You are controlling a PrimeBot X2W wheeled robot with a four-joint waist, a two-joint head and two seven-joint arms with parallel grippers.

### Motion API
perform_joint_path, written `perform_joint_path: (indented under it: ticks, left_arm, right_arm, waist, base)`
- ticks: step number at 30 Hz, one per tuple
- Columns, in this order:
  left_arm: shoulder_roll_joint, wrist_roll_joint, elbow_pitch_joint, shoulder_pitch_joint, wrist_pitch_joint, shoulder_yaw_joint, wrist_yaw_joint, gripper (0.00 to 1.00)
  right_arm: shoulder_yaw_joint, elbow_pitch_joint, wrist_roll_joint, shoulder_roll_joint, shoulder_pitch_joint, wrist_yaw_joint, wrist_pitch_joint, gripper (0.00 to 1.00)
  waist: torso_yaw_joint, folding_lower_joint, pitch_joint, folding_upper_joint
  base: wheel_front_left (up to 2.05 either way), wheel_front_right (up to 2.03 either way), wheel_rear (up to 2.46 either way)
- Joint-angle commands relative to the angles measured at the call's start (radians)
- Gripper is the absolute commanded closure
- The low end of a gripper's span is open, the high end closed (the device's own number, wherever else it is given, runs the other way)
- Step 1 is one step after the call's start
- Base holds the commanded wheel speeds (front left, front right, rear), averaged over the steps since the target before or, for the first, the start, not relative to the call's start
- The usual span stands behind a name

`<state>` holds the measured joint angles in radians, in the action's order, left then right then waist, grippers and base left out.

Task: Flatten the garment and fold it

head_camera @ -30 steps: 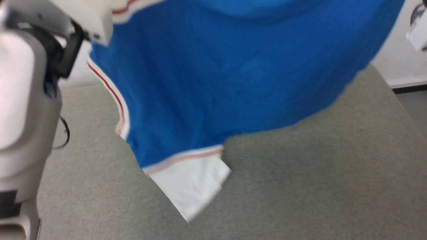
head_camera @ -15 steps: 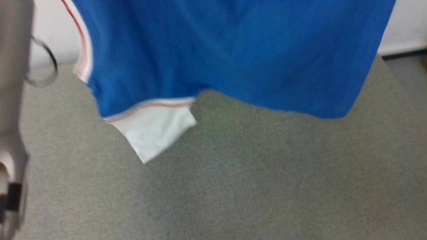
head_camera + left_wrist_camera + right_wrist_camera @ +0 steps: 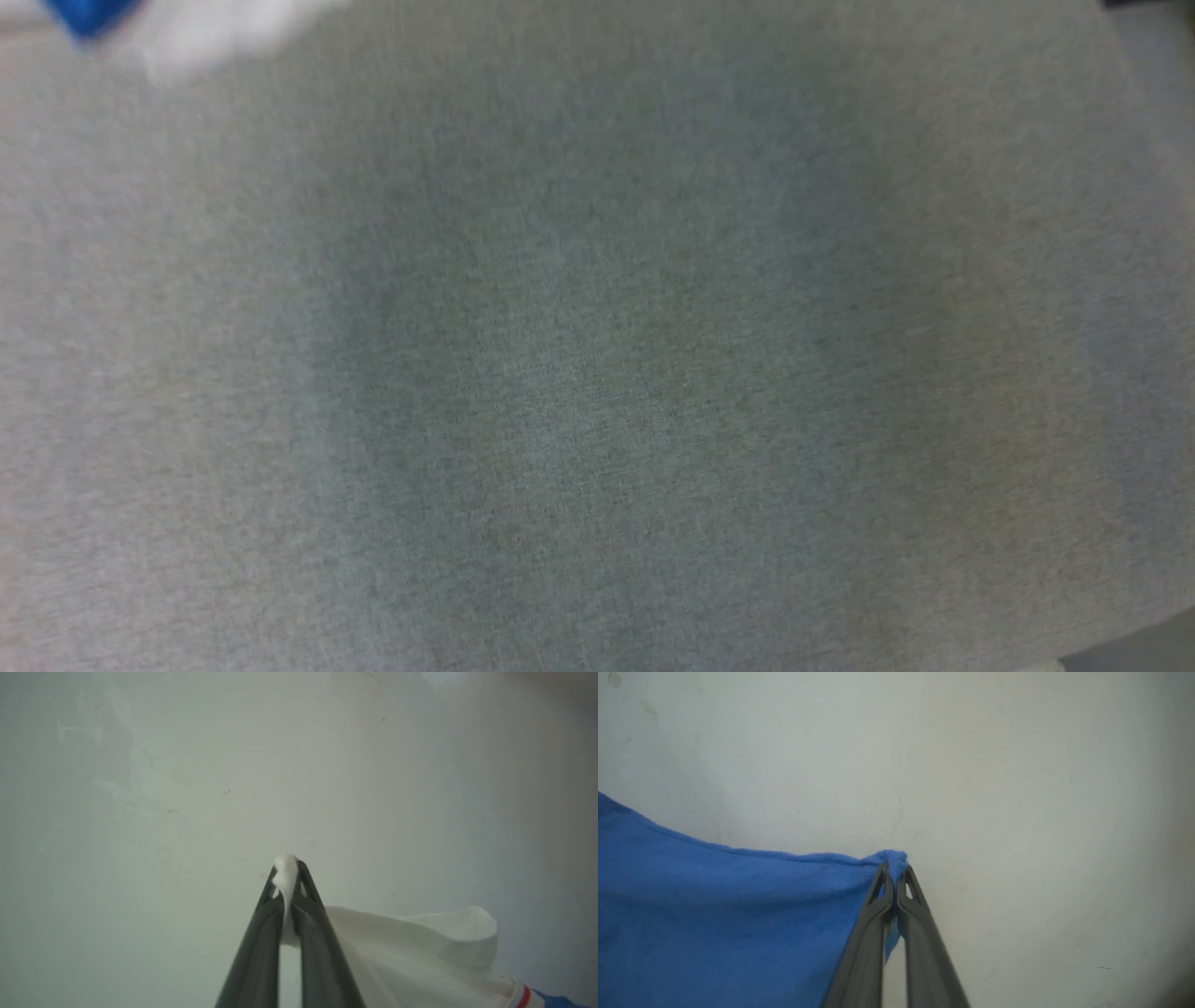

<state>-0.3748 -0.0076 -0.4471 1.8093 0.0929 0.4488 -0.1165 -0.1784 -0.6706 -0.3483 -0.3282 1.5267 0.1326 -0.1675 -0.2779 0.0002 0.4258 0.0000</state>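
While the left gripper [image 3: 289, 868] is pinched shut on the white sleeve [image 3: 411, 952] and the right gripper [image 3: 894, 865] on a blue edge, the shirt [image 3: 714, 905] hangs in the air btw. them, above the grey table [image 3: 597, 373]. For a flat landing I would hold both arms level, pull apart gently w/o tearing the grip, then lower slowly, far edge first.

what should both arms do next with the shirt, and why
Probably lower both arms together and spread the garment onto the grey surface. The left gripper is shut on the white sleeve, the right gripper on a blue edge, so the cloth seems to hang stretched between them, raised, not yet lying flat.
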Motion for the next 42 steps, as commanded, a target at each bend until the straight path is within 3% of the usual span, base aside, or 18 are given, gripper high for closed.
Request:
perform_joint_path:
  ticks: [1,12,14,17,23,28,32,37,42]
  left_arm:
    - [-0.002,0.009,-0.008,0.002,-0.006,0.005,-0.001,1.00]
    - [-0.017,-0.027,-0.040,-0.098,-0.160,0.021,0.005,1.00]
    - [-0.021,-0.067,-0.024,-0.162,-0.167,0.014,0.018,1.00]
    - [-0.017,-0.111,0.005,-0.209,-0.164,-0.003,0.026,1.00]
    - [-0.023,-0.225,0.219,-0.430,-0.088,-0.017,0.042,1.00]
    - [-0.038,-0.314,0.492,-0.732,-0.012,-0.027,-0.018,1.00]
    - [-0.069,-0.364,0.664,-1.012,0.044,-0.001,-0.067,1.00]
    - [-0.109,-0.391,0.769,-1.333,0.076,0.034,-0.147,1.00]
    - [-0.158,-0.431,0.782,-1.591,0.128,0.086,-0.185,1.00]
  right_arm:
    - [-0.006,-0.007,0.001,-0.001,0.006,-0.002,0.007,1.00]
    - [-0.227,-0.046,-0.066,-0.133,-0.030,-0.002,0.202,1.00]
    - [-0.312,-0.010,-0.120,-0.178,-0.073,-0.002,0.244,1.00]
    - [-0.355,0.036,-0.175,-0.214,-0.107,-0.002,0.268,1.00]
    - [-0.424,0.246,-0.341,-0.357,-0.267,-0.002,0.309,1.00]
    - [-0.424,0.415,-0.429,-0.455,-0.480,-0.002,0.301,1.00]
    - [-0.383,0.493,-0.465,-0.485,-0.669,-0.002,0.281,1.00]
    - [-0.323,0.528,-0.467,-0.464,-0.892,-0.002,0.252,1.00]
    - [-0.277,0.527,-0.447,-0.422,-1.090,-0.002,0.208,1.00]
  waist:
    - [0.009,-0.0002,0.084,0.0000]
    - [0.081,-0.0002,0.245,0.0000]
    - [0.092,-0.0002,0.249,0.0000]
    - [0.098,-0.0002,0.244,0.0000]
    - [0.119,-0.0002,0.199,0.0000]
    - [0.128,-0.0002,0.127,0.0000]
    - [0.132,-0.0002,0.052,0.0000]
    - [0.131,-0.0002,-0.035,0.0000]
    - [0.137,-0.0002,-0.113,0.0000]
  base:
    - [0.00,0.00,0.00]
    - [0.00,0.00,0.00]
    - [0.00,0.00,0.00]
    - [0.00,0.00,0.00]
    - [0.00,0.00,0.00]
    - [0.00,0.00,0.00]
    - [0.00,0.00,0.00]
    - [0.00,0.00,0.00]
    - [0.00,0.00,0.00]
